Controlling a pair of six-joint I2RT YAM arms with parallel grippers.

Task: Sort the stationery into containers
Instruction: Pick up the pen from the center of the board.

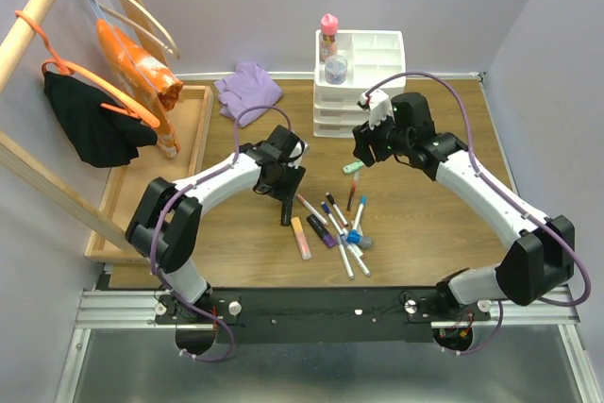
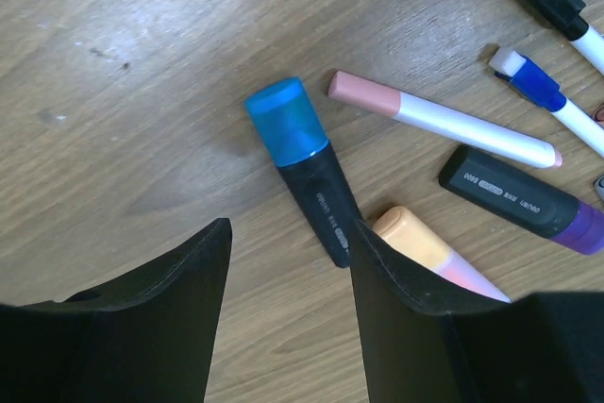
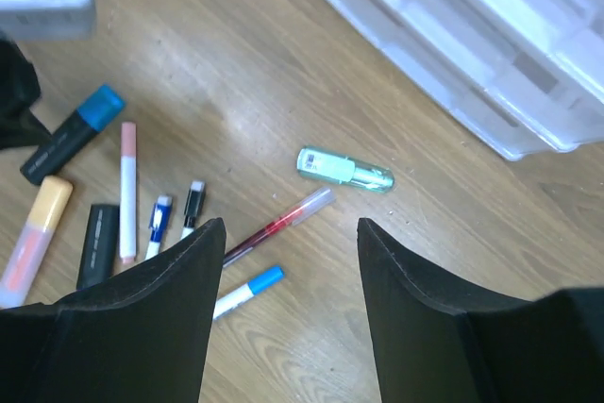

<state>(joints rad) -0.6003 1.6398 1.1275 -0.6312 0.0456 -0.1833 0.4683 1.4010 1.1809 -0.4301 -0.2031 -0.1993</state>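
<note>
Several markers and highlighters lie loose mid-table [image 1: 330, 224]. My left gripper [image 1: 283, 192] is open and empty just above a black highlighter with a blue cap [image 2: 310, 175]; its right finger overlaps an orange highlighter [image 2: 415, 241]. A purple-ended black highlighter [image 2: 514, 200] and a pink-capped white marker [image 2: 444, 120] lie beside them. My right gripper [image 1: 362, 156] is open and empty, above a mint highlighter [image 3: 344, 169] and a red pen [image 3: 278, 226]. The white drawer unit [image 1: 379, 46] holds the pink-capped glue bottle [image 1: 328, 35] and the grey jar [image 1: 336, 68] in its top tray.
A purple cloth [image 1: 247, 88] lies left of the drawer unit. A long wooden tray [image 1: 132, 186] runs along the left side under a rack with hangers and clothes [image 1: 132, 73]. The drawer unit's front [image 3: 472, 44] is close beyond my right gripper.
</note>
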